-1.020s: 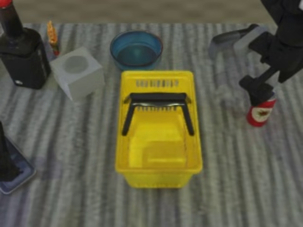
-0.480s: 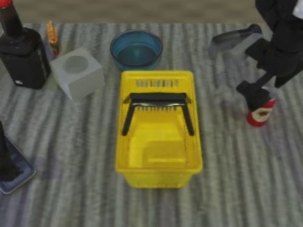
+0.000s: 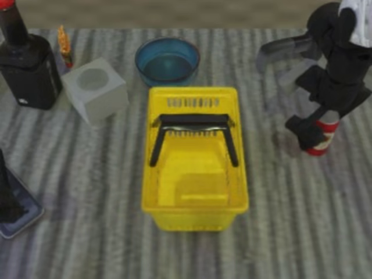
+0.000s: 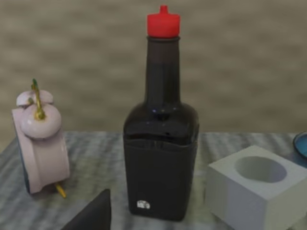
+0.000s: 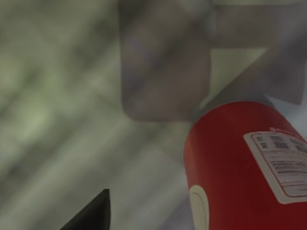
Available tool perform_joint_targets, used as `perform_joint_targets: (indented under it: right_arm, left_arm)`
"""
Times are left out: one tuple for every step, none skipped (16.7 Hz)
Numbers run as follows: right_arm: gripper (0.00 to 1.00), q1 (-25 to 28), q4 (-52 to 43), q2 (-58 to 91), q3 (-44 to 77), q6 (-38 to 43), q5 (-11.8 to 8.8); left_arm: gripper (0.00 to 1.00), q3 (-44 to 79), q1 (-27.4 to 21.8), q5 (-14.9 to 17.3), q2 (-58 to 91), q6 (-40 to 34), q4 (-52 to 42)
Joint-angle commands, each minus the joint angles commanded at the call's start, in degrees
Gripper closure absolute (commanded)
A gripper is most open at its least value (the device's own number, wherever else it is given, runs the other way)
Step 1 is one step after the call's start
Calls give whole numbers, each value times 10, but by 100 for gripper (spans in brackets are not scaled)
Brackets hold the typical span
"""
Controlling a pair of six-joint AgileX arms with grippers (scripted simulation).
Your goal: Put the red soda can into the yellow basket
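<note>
Since the red soda can (image 3: 321,137) is standing on the bench (image 3: 87,174) right under the right gripper (image 3: 308,129), nothing's in the basket yet. That gripper is down on the can's top end and hides part of it from above; in the right wrist view the can (image 5: 235,167) fills the lower right of the frame close up, but I honestly can't tell whether the fingers are closed on it or just around it. The yellow basket (image 3: 195,200) sits well off to the gripper's left, handle folded across it, with no can inside. So my guess: the grasp is either happening or about to, and the lift, carry over and drop are all left.

Left gripper is parked far over at the left edge of the bench, can't tell its state either.

Count: one can, one basket, one blue bowl (image 3: 167,61) just behind the basket, one dark bottle with a red cap (image 4: 161,134), one white block with a round hole (image 3: 95,89), one little alarm clock (image 4: 41,143).
</note>
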Motion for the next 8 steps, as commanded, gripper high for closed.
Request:
perform_joint_targets:
  right_arm:
    - [0, 0, 0, 0, 0, 0, 0]
    - [8, 0, 0, 0, 0, 0, 0]
    - [15, 0, 0, 0, 0, 0, 0]
    - [23, 0, 0, 0, 0, 0, 0]
    - [30, 0, 0, 0, 0, 0, 0]
    - [38, 0, 0, 0, 0, 0, 0]
    - [45, 0, 0, 0, 0, 0, 0]
    - [53, 0, 0, 0, 0, 0, 0]
  left_arm:
    - [0, 0, 0, 0, 0, 0, 0]
    - [0, 0, 0, 0, 0, 0, 0]
    - [0, 0, 0, 0, 0, 0, 0]
    - [0, 0, 0, 0, 0, 0, 0]
    - [0, 0, 0, 0, 0, 0, 0]
    - [0, 0, 0, 0, 0, 0, 0]
    - [0, 0, 0, 0, 0, 0, 0]
    - [0, 0, 0, 0, 0, 0, 0]
